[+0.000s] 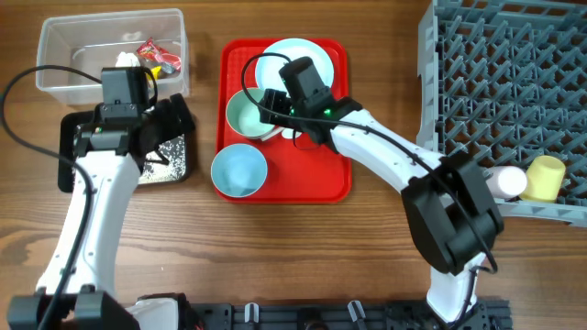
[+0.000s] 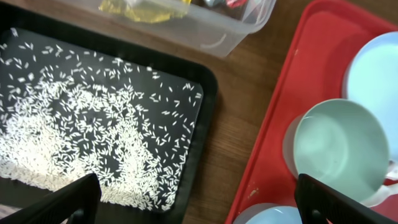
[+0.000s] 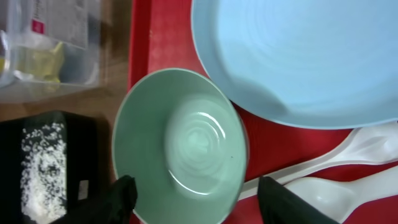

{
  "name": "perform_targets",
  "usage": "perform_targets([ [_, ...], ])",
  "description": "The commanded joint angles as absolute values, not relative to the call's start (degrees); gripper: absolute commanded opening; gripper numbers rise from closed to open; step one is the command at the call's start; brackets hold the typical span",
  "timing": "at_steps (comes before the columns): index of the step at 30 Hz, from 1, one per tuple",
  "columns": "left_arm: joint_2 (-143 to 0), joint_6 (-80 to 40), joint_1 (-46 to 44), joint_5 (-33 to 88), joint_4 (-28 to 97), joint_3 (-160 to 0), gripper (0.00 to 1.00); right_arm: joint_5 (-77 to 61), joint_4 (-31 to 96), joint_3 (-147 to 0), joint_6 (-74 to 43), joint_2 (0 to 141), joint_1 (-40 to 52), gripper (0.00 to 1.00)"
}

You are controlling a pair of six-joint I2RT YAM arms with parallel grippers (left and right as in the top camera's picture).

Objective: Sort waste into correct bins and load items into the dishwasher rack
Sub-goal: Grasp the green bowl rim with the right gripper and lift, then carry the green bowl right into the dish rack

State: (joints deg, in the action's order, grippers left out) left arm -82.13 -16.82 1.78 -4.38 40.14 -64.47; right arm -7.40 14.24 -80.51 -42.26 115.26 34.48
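Note:
A red tray (image 1: pixel 321 179) holds a pale blue plate (image 1: pixel 293 55), a pale green-blue bowl (image 1: pixel 246 115) and a blue bowl (image 1: pixel 238 170). My right gripper (image 1: pixel 266 101) is open, its fingers (image 3: pixel 199 202) straddling the green-blue bowl (image 3: pixel 180 143) beside the plate (image 3: pixel 298 56). A white fork (image 3: pixel 323 163) and spoon (image 3: pixel 336 193) lie next to it. My left gripper (image 2: pixel 199 208) is open and empty over the black tray's right edge (image 2: pixel 208 112), which holds rice grains (image 2: pixel 93 124). The clear tub (image 1: pixel 55 78) holds red and yellow wrappers (image 1: pixel 151 53) and a tissue (image 1: pixel 128 60).
The grey dishwasher rack (image 1: pixel 495 73) fills the right side, with a white cup (image 1: pixel 506 181) and a yellow cup (image 1: pixel 546 177) lying at its front edge. A strip of bare wood (image 2: pixel 242 99) separates the black tray from the red tray (image 2: pixel 292 93).

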Motion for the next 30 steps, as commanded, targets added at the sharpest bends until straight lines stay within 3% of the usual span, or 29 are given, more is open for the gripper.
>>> perform_targets([
  [1,-84.09,-16.93,2.11,-3.42,40.23,-64.51,1.0,-5.96,14.72,-81.76,-43.51,117.91,34.15,0.58],
  [12,-84.77,-16.93,2.11,-3.25,40.18,-64.51,1.0,-5.98,14.41,-81.76,-43.46,122.06,34.15,0.38],
  [16,-84.77,-16.93,2.11,-3.25,40.12,-64.51,1.0,-6.09,14.35,-81.76,-41.89,121.58,33.78,0.07],
  [24,-84.77,-16.95,2.11,-3.22,40.12,-64.51,1.0,-3.2,19.07,-81.76,-30.94,113.4,30.76,0.04],
  [30,-84.77,-16.95,2.11,-3.22,40.16,-64.51,1.0,14.11,29.76,-81.76,-24.93,100.84,25.39,0.04],
])
